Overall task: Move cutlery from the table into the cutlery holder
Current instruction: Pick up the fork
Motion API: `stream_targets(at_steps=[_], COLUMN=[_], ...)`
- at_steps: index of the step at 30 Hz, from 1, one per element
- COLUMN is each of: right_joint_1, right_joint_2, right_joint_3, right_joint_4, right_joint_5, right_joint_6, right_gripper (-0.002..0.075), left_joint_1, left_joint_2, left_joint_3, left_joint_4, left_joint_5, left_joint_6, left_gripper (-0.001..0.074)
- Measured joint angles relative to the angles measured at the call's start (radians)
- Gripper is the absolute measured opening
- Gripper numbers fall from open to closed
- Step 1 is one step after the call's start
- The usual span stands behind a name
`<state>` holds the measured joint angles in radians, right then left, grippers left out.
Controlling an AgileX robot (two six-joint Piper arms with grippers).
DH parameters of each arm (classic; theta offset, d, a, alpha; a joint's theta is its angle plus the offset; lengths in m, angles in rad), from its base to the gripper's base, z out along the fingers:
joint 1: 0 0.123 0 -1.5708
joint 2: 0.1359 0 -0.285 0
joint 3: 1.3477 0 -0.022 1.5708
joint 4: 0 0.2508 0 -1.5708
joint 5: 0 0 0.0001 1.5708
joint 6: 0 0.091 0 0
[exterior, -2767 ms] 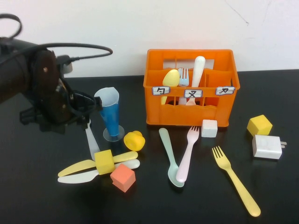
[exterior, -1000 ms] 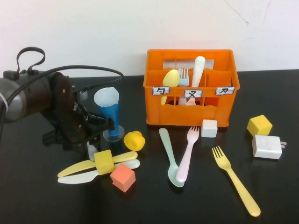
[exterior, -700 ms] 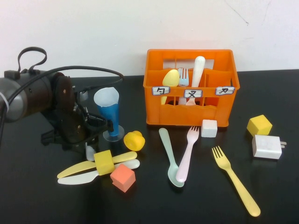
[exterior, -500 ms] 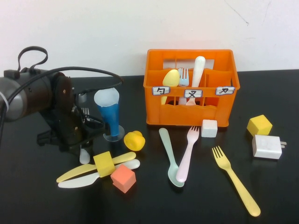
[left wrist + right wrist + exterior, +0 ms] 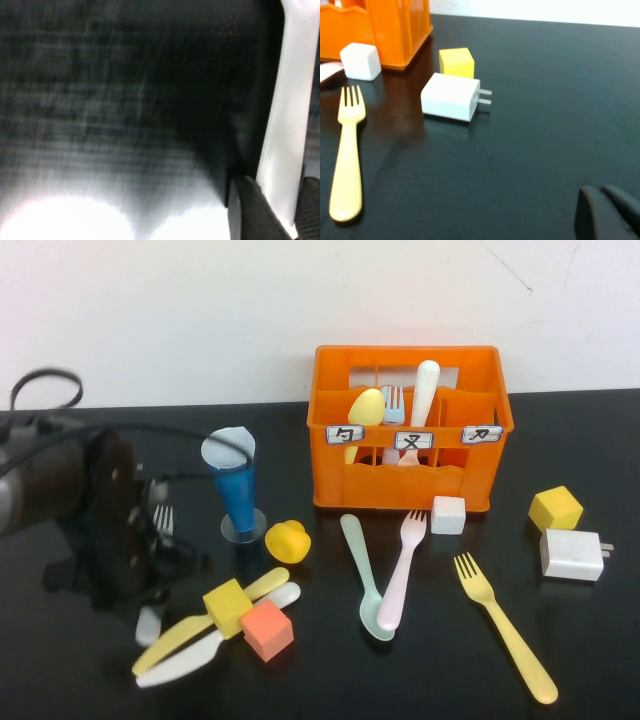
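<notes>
My left gripper [image 5: 150, 575] is low over the table's front left and is shut on a pale grey fork [image 5: 163, 520], whose tines stick up behind it. In the left wrist view [image 5: 280, 212] the fork's handle [image 5: 287, 115] sits between the fingers. The orange cutlery holder [image 5: 410, 475] holds a yellow spoon, a fork and a white handle. A mint spoon [image 5: 362, 570], a pink fork [image 5: 402, 570], a yellow fork [image 5: 505, 625], a yellow knife [image 5: 180, 638] and a white knife [image 5: 185, 665] lie on the table. My right gripper [image 5: 610, 212] is shut and empty, well above bare table.
A blue cone cup [image 5: 236, 490] and a yellow round toy [image 5: 287, 540] stand near my left arm. A yellow cube [image 5: 228, 607] and an orange cube [image 5: 266, 629] sit on the knives. A white cube [image 5: 448, 514], a yellow cube [image 5: 555, 508] and a white charger [image 5: 572, 554] lie right.
My left arm has pulled toward the front left with the fork in its grip. The two knives and the yellow and orange cubes have been dragged and turned.
</notes>
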<state>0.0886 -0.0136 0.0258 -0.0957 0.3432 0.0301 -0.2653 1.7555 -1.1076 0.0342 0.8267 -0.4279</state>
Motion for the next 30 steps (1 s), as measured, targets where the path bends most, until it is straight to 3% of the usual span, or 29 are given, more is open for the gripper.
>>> stream_targets(at_steps=[8,15,18,23,26,30], right_joint_1=[0.0,0.0,0.0,0.0,0.0,0.0], right_joint_2=[0.0,0.0,0.0,0.0,0.0,0.0], right_joint_3=[0.0,0.0,0.0,0.0,0.0,0.0], right_joint_4=[0.0,0.0,0.0,0.0,0.0,0.0], right_joint_5=[0.0,0.0,0.0,0.0,0.0,0.0], right_joint_6=[0.0,0.0,0.0,0.0,0.0,0.0], right_gripper=[-0.0003,-0.0003,-0.0003,-0.0003,-0.0003,-0.0003], left_joint_1=[-0.093,-0.138,-0.14,-0.134,-0.11,-0.07], left_joint_2=[-0.188,-0.258,-0.258,-0.258,-0.256,-0.214], left_joint_3=[0.217,0.261,0.261,0.235,0.168,0.078], left_joint_4=[0.008,0.039,0.06,0.068,0.068,0.07], left_joint_5=[-0.012,-0.031,-0.049,-0.059,-0.065,-0.051], left_joint_6=[0.031,0.026,0.024,0.002,-0.002,0.025], left_gripper=[0.0128,0.0131,0.0196,0.0426,0.0456,0.0409])
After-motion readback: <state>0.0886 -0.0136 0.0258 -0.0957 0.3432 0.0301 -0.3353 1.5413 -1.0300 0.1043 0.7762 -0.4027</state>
